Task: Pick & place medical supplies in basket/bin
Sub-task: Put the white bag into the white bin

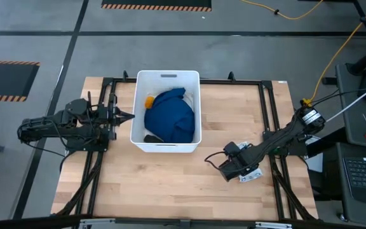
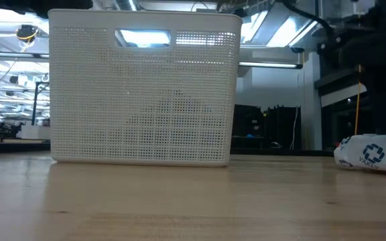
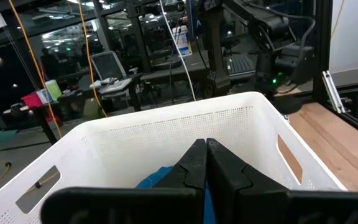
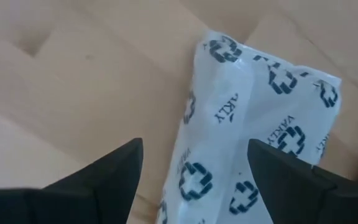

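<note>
The white basket [image 1: 168, 76] stands mid-table, and the low view shows its perforated wall [image 2: 143, 94]. Inside lie the dark blue cloth [image 1: 169, 116], the orange bottle [image 1: 149, 100] at the cloth's far left and a black oblong [image 1: 152, 138] in the near left corner. The white packet with dark crosses [image 4: 253, 124] lies flat on the wood at the right [image 1: 251, 175], also seen in the low view [image 2: 374, 154]. My right gripper [image 4: 194, 149] hangs open over it, pointing down, clear of it. My left gripper [image 1: 131, 116] is shut, level, at the basket's left wall [image 3: 205, 146].
Black rails [image 1: 269, 102] frame the wooden tabletop on the far, left and right sides. Bare wood [image 1: 170, 184] lies between the basket and the near edge. Cables and equipment stand off the table to the right.
</note>
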Motion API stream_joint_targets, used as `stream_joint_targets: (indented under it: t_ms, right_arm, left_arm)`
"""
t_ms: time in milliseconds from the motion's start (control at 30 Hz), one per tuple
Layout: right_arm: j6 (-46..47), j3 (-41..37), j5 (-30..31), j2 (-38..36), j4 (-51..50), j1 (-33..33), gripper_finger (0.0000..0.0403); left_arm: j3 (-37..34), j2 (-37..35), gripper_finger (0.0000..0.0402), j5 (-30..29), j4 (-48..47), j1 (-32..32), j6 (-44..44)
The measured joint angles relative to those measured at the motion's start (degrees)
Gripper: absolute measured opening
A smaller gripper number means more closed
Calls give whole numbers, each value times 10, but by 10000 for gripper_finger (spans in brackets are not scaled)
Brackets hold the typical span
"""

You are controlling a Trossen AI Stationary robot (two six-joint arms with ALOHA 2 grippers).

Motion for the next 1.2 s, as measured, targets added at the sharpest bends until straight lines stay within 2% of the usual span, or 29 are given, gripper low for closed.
stream_joint_targets:
  t_ms: [467,1033,1200]
  right_arm:
    - [18,-93,19,-5,53,-10,292]
    - [-15,-66,1,1,47,-11,292]
    - [-16,-66,5,26,42,-11,291]
  left_arm:
    - [0,0,8,0,-2,0,0]
    - [0,0,8,-2,-12,0,-9]
    - [0,0,3,-2,-12,0,-9]
